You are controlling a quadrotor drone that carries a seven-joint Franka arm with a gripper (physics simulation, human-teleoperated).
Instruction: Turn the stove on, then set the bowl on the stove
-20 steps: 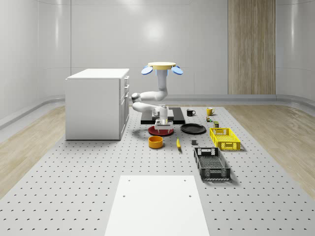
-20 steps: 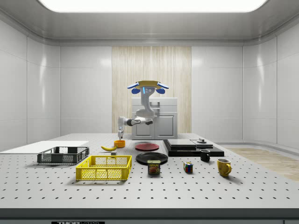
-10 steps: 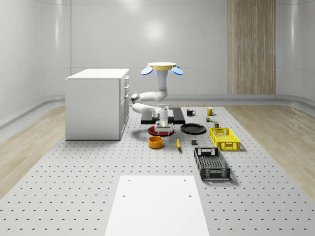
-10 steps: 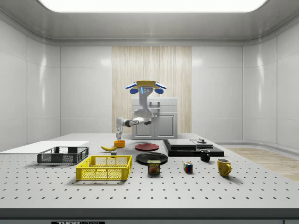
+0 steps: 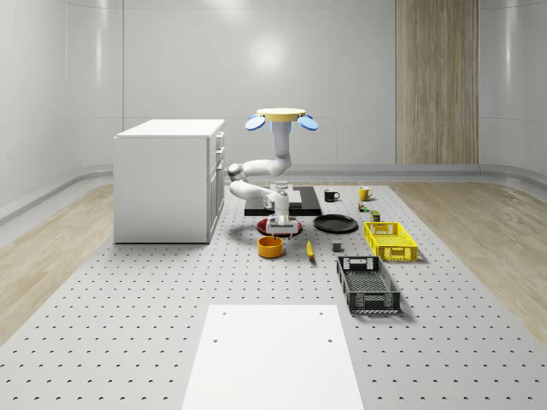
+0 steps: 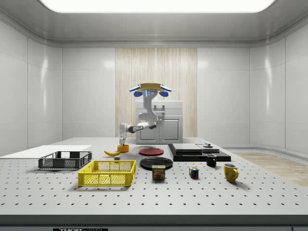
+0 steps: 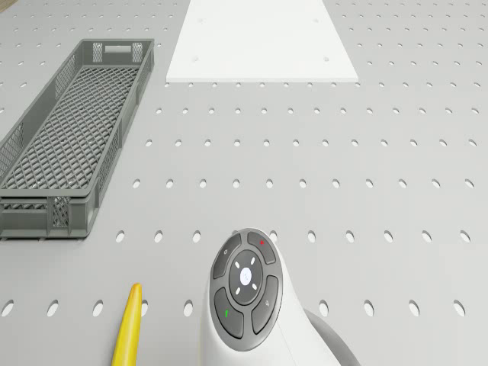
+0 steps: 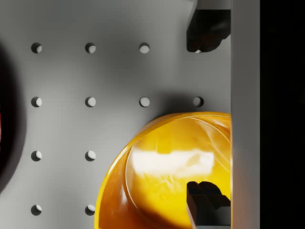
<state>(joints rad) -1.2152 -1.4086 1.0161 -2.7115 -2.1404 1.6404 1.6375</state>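
While the drone (image 5: 283,116) hovers above the perforated table (image 5: 154,307), roughly over the red plate and just beside the white cabinet (image 5: 169,179), its white arm (image 5: 256,168) folds down and forward so that the gripper (image 5: 281,224) hangs pointing downward just above the orange bowl (image 5: 271,247). From the side, the gripper (image 6: 123,141) sits right over the bowl (image 6: 123,148), close to its rim, though I cannot tell whether it touches. Looking along the wrist, the two dark fingertips (image 8: 206,29) stand spread well apart, one over bare table and the other over the bowl's (image 8: 167,171) glossy inside, so the rim lies between them and nothing is pinched. The bowl rests on the table, apart from the stove, with the red plate (image 5: 267,227) just behind it and a banana (image 5: 310,248) near it on the whole-scene view's right. Farther that way lie a black plate (image 5: 335,224), a yellow crate (image 5: 391,240) and a grey crate (image 5: 367,284); a black mug (image 5: 331,196) and a yellow mug (image 5: 364,193) stand near the stove. A white board (image 5: 273,359) lies flat at the near end of the table. From the drone's own camera, the arm's button-ringed joint (image 7: 245,290) shows above the banana (image 7: 128,332), grey crate (image 7: 69,137) and white board (image 7: 261,38).
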